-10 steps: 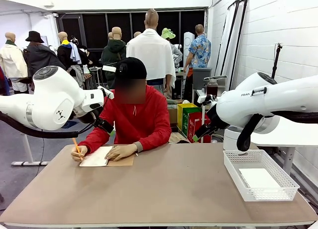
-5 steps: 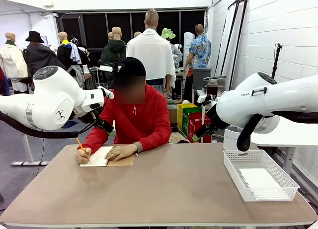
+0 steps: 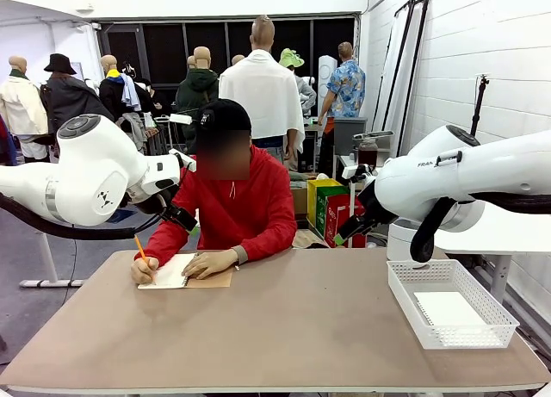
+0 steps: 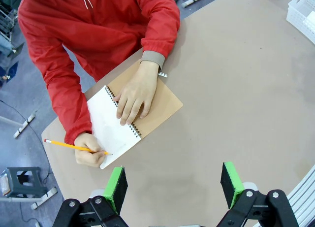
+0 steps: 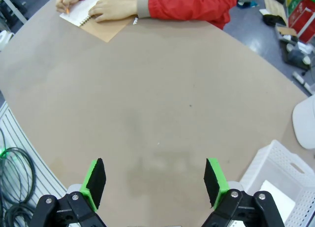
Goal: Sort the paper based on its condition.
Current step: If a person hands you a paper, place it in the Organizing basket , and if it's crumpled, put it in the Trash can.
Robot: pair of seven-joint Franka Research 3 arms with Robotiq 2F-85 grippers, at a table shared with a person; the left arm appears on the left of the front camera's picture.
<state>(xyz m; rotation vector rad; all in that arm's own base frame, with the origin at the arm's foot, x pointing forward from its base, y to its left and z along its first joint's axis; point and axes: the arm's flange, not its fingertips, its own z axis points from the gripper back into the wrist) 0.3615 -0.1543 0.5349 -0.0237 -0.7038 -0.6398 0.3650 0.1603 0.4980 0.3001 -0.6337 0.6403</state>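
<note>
Lettering "FRAN" (image 3: 425,164) on right arm (image 3: 504,173); left jaws, right jaws spread, empty; paper (image 3: 448,309) in white basket (image 3: 469,337).

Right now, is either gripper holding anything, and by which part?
Nothing. The left gripper and right gripper both hang open and empty above the table.

On my left wrist feed the white basket (image 4: 304,15) is cut off at two o'clock, and the person's hand (image 4: 134,95) covers part of the notebook (image 4: 110,126); I can't read its page. On my right wrist feed the edge clips the sheet of paper (image 5: 278,197) at five o'clock.
</note>
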